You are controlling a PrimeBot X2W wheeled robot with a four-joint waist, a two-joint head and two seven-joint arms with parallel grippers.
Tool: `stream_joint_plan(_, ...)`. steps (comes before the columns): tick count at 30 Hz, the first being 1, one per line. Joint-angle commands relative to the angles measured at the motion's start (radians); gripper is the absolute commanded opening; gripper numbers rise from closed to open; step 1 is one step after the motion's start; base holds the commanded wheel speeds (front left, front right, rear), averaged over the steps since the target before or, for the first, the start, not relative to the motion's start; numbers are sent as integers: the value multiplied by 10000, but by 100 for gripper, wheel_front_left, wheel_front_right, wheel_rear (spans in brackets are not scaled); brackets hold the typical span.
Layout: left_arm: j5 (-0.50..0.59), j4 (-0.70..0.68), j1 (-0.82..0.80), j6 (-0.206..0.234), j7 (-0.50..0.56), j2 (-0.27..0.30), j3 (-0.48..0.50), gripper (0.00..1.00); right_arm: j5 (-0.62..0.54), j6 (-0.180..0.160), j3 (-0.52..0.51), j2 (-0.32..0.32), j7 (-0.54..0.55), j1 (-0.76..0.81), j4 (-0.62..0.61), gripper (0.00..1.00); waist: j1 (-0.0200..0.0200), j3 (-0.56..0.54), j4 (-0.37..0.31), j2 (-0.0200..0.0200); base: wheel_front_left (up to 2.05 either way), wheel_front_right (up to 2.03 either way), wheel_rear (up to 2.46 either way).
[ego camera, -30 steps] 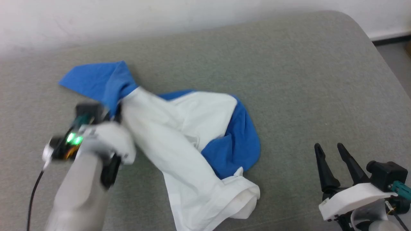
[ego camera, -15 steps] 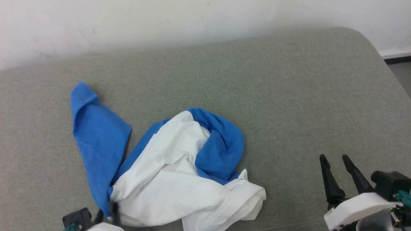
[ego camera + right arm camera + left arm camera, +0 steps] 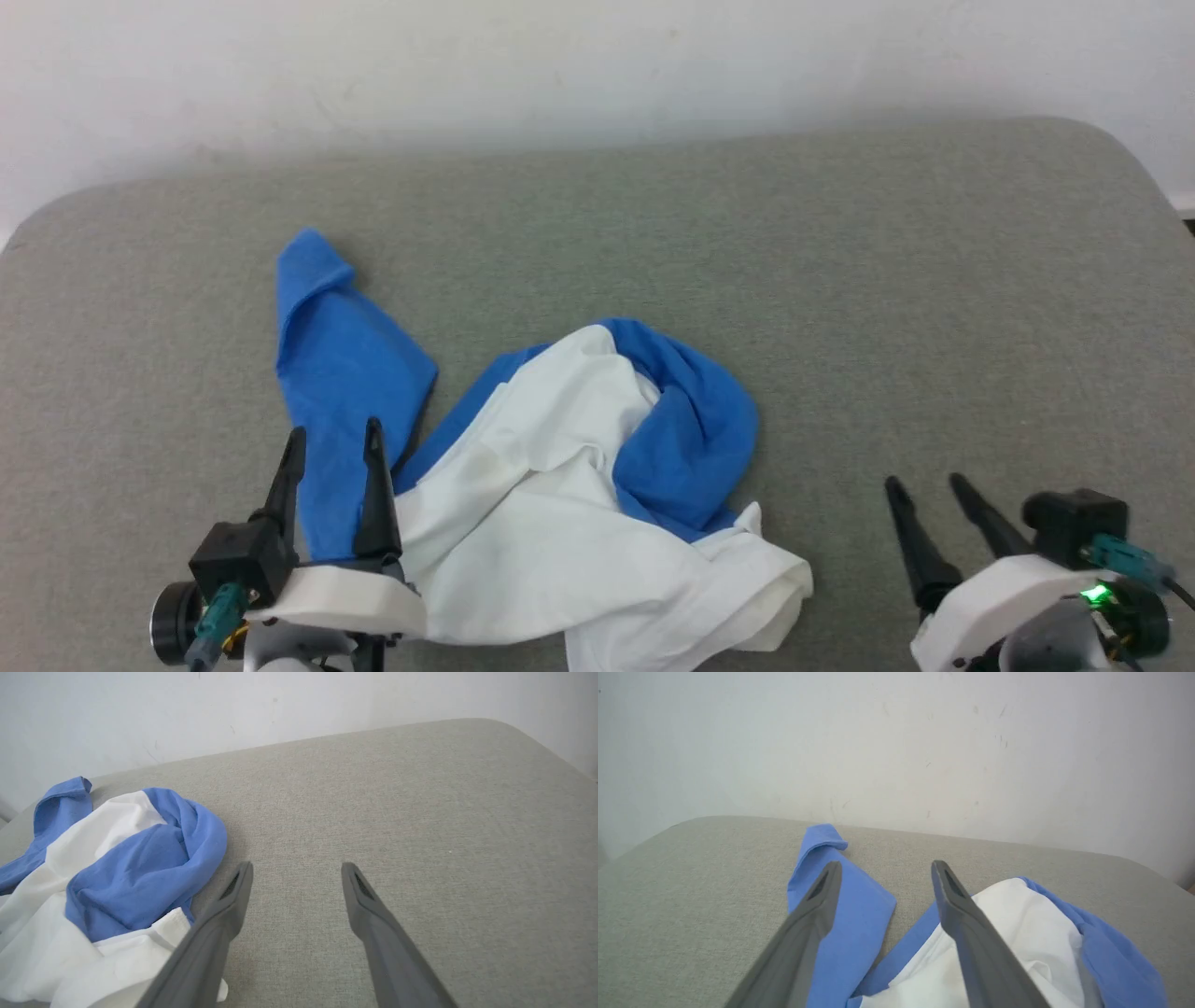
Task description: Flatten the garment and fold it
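Garment point(image 3: 560, 523) bunched, long axis seemingly left-right. Left gripper point(image 3: 335, 429) over its blue sleeve point(image 3: 345, 373), fingers wide, empty; right gripper point(image 3: 925, 482) well apart, likewise.

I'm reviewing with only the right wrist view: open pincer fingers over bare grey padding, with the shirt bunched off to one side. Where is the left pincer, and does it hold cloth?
Observer: The left pincer is open and holds nothing. In the head view it points over the blue sleeve of the garment.
Operator: How does that sleeve lie?
Observer: It is stretched out long, away from the bunched body, with a wedge of bare padding between them.
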Motion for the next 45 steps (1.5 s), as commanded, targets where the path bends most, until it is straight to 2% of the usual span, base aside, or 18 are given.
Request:
stream_joint_plan(1,149,-272,-80,-66,-66,-57,-68,100,138,-7,178,-14,296,-268,203,100,0,111,480,0,0,0,0)
stream_joint_plan(11,495,-1007,-235,-249,-94,-592,-202,100,1635,-7,1653,-1236,2554,-2813,2210,100,0,890,1888,0,0,0,0)
stream_joint_plan(16,624,-1165,-451,-363,-95,-789,-250,100,2430,-7,2477,-1811,3841,-4056,3364,100,0,1282,2271,0,0,0,0)
stream_joint_plan(21,638,-1286,-586,-358,-96,-919,-291,100,3121,-7,3203,-2088,5055,-4823,4412,100,0,1706,2463,0,0,0,0)
stream_joint_plan(22,628,-1296,-612,-357,-96,-934,-297,100,3290,-7,3338,-2107,5330,-4894,4608,67,0,1778,2475,0,0,0,0)
stream_joint_plan(23,629,-1278,-631,-349,-96,-946,-308,100,3454,-7,3464,-2123,5658,-4929,4819,27,0,1813,2477,0,0,0,0)
stream_joint_plan(24,629,-1254,-642,-342,-96,-956,-321,100,3562,-7,3568,-2161,5924,-4958,4988,0,0,1838,2474,0,0,0,0)
stream_joint_plan(26,623,-1216,-665,-325,-96,-969,-334,100,3821,-7,3686,-2183,6288,-5001,5164,0,0,1869,2449,0,0,0,0)
stream_joint_plan(28,617,-1203,-658,-282,-96,-978,-299,100,3864,-7,3755,-2321,6141,-5135,5044,0,0,1859,2358,0,0,0,0)
stream_joint_plan(33,629,-930,-447,-305,-96,-985,-241,100,3386,-7,3504,-2939,4745,-5587,4332,0,0,1287,1956,0,0,0,0)
stream_joint_plan(36,658,-852,-377,-371,-97,-986,-174,100,3174,-7,3289,-3185,4416,-5762,3964,0,0,1043,1738,0,0,0,0)
stream_joint_plan(40,693,-727,-210,-466,-97,-987,-61,100,2459,-7,2729,-3817,4301,-5942,3059,0,0,686,1255,0,0,0,0)
stream_joint_plan(45,681,-652,-219,-523,-97,-988,3,100,1622,-7,1426,-4383,4726,-5543,2204,0,0,641,805,0,0,0,0)
